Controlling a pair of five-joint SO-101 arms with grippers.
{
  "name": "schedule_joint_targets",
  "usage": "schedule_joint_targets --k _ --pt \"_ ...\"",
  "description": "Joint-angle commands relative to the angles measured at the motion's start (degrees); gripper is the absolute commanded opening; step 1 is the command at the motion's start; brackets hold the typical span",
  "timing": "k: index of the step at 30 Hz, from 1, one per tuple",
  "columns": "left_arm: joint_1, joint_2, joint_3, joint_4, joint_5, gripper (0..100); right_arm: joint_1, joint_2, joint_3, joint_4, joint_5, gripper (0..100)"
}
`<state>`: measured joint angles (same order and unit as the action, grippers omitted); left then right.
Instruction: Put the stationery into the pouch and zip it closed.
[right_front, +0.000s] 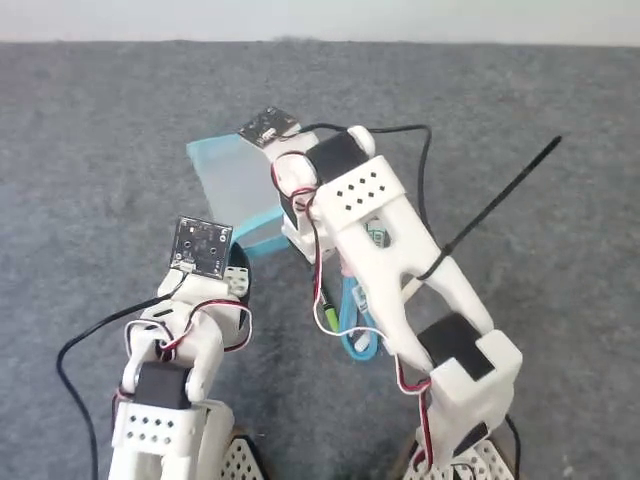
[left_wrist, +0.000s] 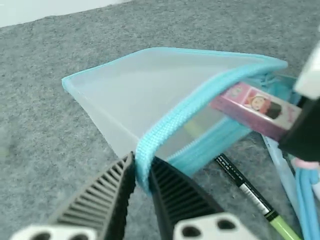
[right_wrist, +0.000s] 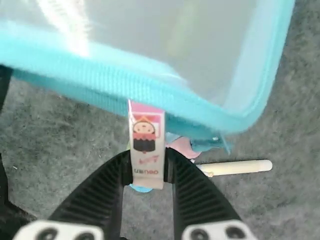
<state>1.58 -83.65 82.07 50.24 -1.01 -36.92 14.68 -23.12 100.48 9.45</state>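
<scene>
The translucent pouch (right_front: 232, 180) with blue zip trim lies on the grey mat, its mouth held open. My left gripper (left_wrist: 141, 164) is shut on the zip edge (left_wrist: 165, 131) of the pouch (left_wrist: 140, 90) at the near corner of the mouth. My right gripper (right_wrist: 147, 154) is shut on a pink eraser box (right_wrist: 146, 145), whose front end sits at the open mouth of the pouch (right_wrist: 165, 45). The left wrist view shows that eraser box (left_wrist: 255, 107) poking into the opening. A black and green pen (left_wrist: 250, 192) lies on the mat beside the pouch.
A green pen (right_front: 328, 310) and a blue looped item (right_front: 357, 335) lie on the mat under the right arm (right_front: 400, 260). A cream stick (right_wrist: 235, 167) lies to the right of the eraser. Open grey mat surrounds the pouch at the far side and left.
</scene>
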Motion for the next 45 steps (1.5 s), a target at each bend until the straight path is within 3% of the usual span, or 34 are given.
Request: schedule_joint_targets --k 1,13,22,28,34,45 --pt "1.76 -0.88 -0.4 0.62 -1.05 1 0.75 0.31 -5.98 -0.57 -1.14 0.9" --pt "1.32 -0.88 -0.48 0.53 -1.14 1 0.13 0.66 -10.81 2.59 0.79 0.9" --pt "1.85 -0.88 -0.4 1.41 -3.08 1 0.4 0.75 -11.16 -0.22 -4.22 0.9" --pt "5.54 -0.88 0.48 1.76 -4.48 1 1.89 2.07 -10.73 1.8 -1.85 0.9" --pt "5.27 -0.88 0.48 1.76 -4.75 1 6.9 7.52 -10.73 2.51 -0.44 0.7" --pt "1.76 -0.97 0.13 0.35 -2.37 1 5.32 10.68 -11.16 2.24 0.44 0.9"
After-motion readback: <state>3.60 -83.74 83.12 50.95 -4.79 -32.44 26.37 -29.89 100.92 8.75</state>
